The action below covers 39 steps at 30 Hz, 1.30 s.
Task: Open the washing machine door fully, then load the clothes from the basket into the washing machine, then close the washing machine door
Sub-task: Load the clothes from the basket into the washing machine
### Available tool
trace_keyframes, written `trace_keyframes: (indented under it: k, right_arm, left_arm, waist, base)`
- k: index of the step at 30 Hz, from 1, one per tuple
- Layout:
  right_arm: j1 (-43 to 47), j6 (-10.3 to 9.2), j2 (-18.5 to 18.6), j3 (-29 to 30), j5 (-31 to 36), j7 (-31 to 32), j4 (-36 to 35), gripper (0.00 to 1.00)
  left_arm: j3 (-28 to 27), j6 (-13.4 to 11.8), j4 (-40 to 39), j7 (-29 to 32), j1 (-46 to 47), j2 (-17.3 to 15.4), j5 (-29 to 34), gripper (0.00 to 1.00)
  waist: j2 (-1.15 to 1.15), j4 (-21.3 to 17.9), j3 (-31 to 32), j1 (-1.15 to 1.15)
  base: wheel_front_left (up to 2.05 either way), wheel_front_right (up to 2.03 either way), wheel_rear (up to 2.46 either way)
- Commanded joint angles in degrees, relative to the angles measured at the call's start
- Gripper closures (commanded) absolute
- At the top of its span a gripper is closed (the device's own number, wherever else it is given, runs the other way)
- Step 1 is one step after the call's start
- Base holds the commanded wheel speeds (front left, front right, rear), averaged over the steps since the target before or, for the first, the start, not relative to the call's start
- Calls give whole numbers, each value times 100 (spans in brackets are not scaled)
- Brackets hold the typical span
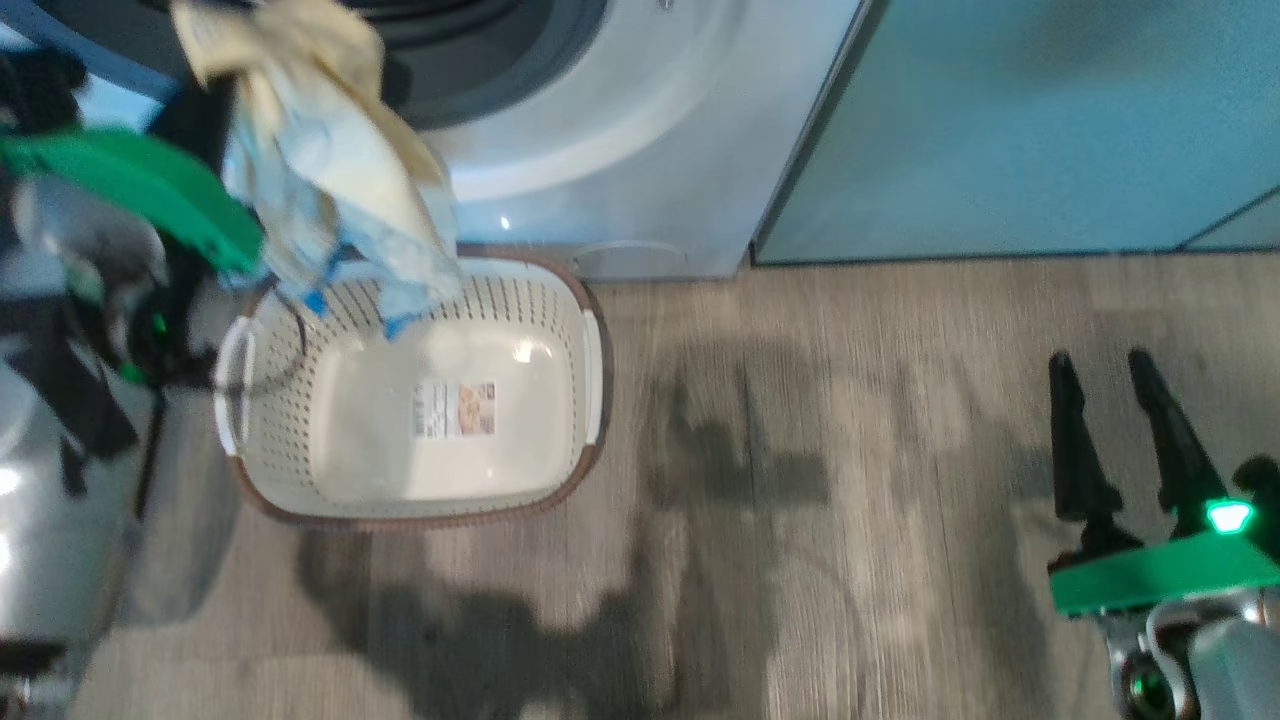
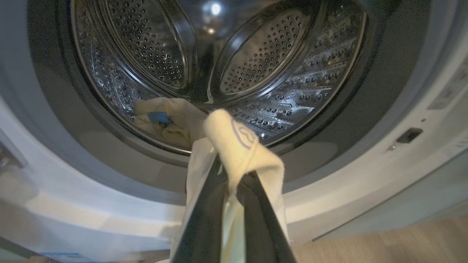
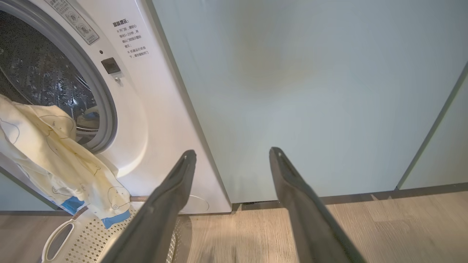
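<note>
Our left gripper point(image 2: 234, 173) is clamped on a pale yellow garment point(image 2: 241, 146) just before the washing machine's drum point(image 2: 263, 54), its tail hanging over the basket point(image 1: 596, 360). Our right gripper point(image 3: 233, 152) hangs apart. If we release early, the trailing hem could catch the grey rubber ring point(image 2: 321, 153) and slide out.
</note>
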<state>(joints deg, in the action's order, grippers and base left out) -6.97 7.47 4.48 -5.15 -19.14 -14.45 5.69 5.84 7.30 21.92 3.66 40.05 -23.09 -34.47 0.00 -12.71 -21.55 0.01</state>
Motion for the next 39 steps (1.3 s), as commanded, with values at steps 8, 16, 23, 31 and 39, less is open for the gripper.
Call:
trace_keyframes:
  k: [8,16,23,31,39]
  right_arm:
    - [-578,2,-40,-71,-45,-55,-296,0]
    - [-1068,2,-119,-172,-98,-55,-365,0]
    - [-1361,2,-154,-345,-187,-55,-361,0]
    - [-1524,2,-158,-444,-366,-55,-361,0]
    - [-1612,2,-159,-560,-420,-55,-347,0]
  left_arm:
    - [-150,15,691,-295,1694,-411,-94,100]
    - [417,18,1717,-538,3310,-658,90,100]
    - [661,18,2673,-833,4649,-868,287,100]
    - [914,18,3492,-1342,5674,-1017,631,100]
    - [1117,12,3940,-1763,6346,-860,847,100]
  waist:
    - [0,-195,-961,-1]
    - [0,-506,-1914,-1]
    - [0,-778,-2515,-1]
    - [0,-998,-2894,-1]
    - [0,-1007,-3021,-1]
  base:
    - [0,0,0]
    - [0,0,0]
    - [0,0,0]
    - [0,0,0]
    - [0,0,0]
